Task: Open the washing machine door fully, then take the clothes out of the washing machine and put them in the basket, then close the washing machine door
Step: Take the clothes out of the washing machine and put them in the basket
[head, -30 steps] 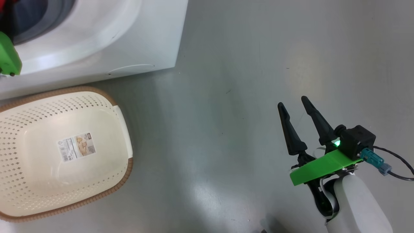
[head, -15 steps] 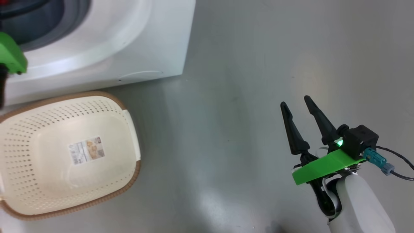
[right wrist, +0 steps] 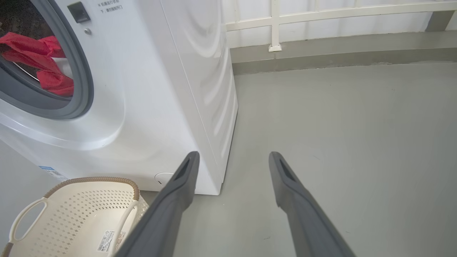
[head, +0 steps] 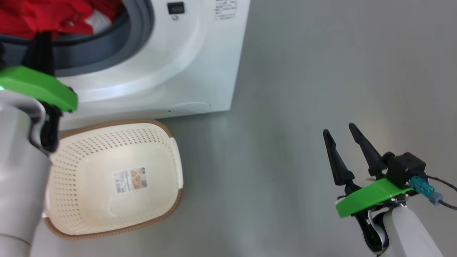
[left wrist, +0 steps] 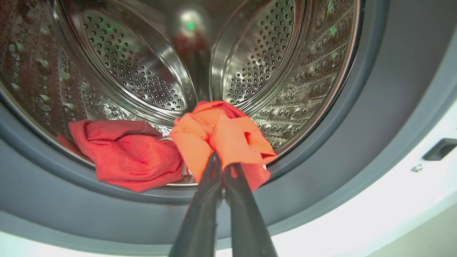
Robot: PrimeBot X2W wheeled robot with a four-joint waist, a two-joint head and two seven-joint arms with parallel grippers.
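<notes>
Left wrist view: left claw pinched shut on red clothes at the drum mouth (centre frame). Head view: basket lower left before the washing machine; right claw spread open, lower right.

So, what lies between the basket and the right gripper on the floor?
Nothing. In the head view, the stretch from the basket across to the right gripper is bare grey floor.
</notes>
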